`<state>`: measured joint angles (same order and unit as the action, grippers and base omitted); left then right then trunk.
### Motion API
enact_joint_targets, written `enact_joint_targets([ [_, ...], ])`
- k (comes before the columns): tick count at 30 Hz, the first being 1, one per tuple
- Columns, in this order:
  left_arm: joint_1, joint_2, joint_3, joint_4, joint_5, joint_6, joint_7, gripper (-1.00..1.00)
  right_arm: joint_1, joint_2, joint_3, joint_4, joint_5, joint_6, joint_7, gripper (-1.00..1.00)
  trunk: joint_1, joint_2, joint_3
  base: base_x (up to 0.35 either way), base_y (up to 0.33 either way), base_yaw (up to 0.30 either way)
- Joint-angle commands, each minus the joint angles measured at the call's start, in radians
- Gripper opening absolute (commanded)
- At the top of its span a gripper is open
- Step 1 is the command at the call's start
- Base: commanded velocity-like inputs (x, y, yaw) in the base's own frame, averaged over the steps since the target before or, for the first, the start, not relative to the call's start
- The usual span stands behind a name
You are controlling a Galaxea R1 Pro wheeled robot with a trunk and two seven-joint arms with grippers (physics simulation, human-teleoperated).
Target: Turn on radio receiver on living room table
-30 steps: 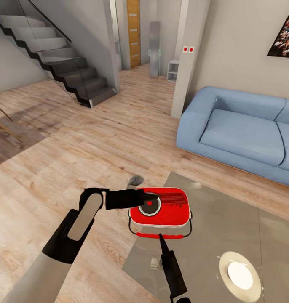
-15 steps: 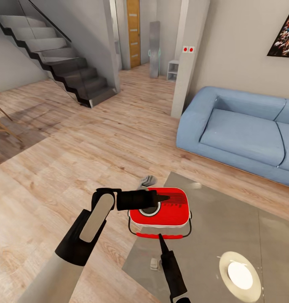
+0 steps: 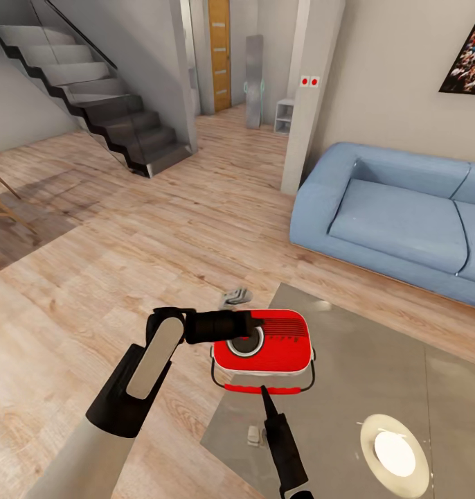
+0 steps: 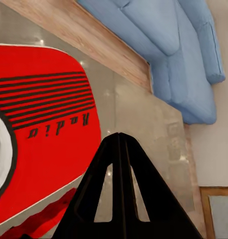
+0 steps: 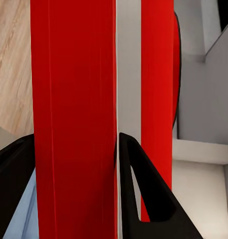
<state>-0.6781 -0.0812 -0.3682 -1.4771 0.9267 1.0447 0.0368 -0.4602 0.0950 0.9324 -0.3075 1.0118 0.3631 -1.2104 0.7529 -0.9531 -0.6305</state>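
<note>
Left gripper [image 3: 255,324], fingers pressed together, sits over my red rectangular plastic radio [image 3: 265,342], by its round dial [image 3: 246,344].

The radio [image 3: 263,344] is held up by its handle in the right gripper, above the coffee table's left edge. The sofa [image 3: 397,218] is placed behind the table, the staircase [image 3: 92,90] far behind-left.

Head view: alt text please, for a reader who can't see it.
A red radio is held in the air over the edge of a glossy grey table, the left pincer over its round dial and the right pincer by its handle. A blue sofa stands behind.
</note>
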Motion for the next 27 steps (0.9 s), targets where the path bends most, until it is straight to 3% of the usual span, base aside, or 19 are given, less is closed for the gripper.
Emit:
enact_joint_targets([
  [1,0.000,0.004,0.001,0.000,-0.001,0.000,0.004,-1.00,0.000,0.000,0.002,0.000,0.002,0.002,-0.001,-1.00,0.000,0.000,0.000,0.000,0.000,0.000],
  [3,0.000,0.017,0.001,0.001,-0.002,0.000,0.006,-1.00,0.000,0.000,0.002,0.002,0.002,0.002,-0.001,-1.00,0.000,0.000,0.000,0.000,0.000,0.000],
  [6,0.000,0.065,0.004,0.003,0.000,0.000,0.007,-1.00,0.000,0.000,0.002,0.003,0.002,0.002,-0.001,-1.00,0.000,0.000,0.000,0.000,0.000,0.000],
  [8,0.000,0.103,0.030,0.010,0.002,-0.001,0.008,-1.00,0.000,0.001,0.002,0.004,0.002,0.002,-0.001,-1.00,0.000,0.000,0.000,0.000,0.000,0.000],
  [10,0.000,0.115,0.058,0.020,0.002,-0.001,0.008,-1.00,0.000,0.001,0.002,0.004,0.002,0.002,-0.001,-1.00,0.000,0.000,0.000,0.000,0.000,0.000],
  [15,0.000,0.119,0.071,0.061,0.001,-0.003,0.070,-1.00,0.000,0.000,0.002,0.004,0.001,0.003,-0.001,-1.00,0.000,0.000,0.000,0.000,0.000,0.000],
  [27,-0.001,0.111,0.078,0.126,0.000,-0.007,0.088,-1.00,0.000,0.000,0.003,0.007,0.002,0.005,-0.003,-1.00,0.000,0.000,0.000,0.000,0.000,0.000],
])
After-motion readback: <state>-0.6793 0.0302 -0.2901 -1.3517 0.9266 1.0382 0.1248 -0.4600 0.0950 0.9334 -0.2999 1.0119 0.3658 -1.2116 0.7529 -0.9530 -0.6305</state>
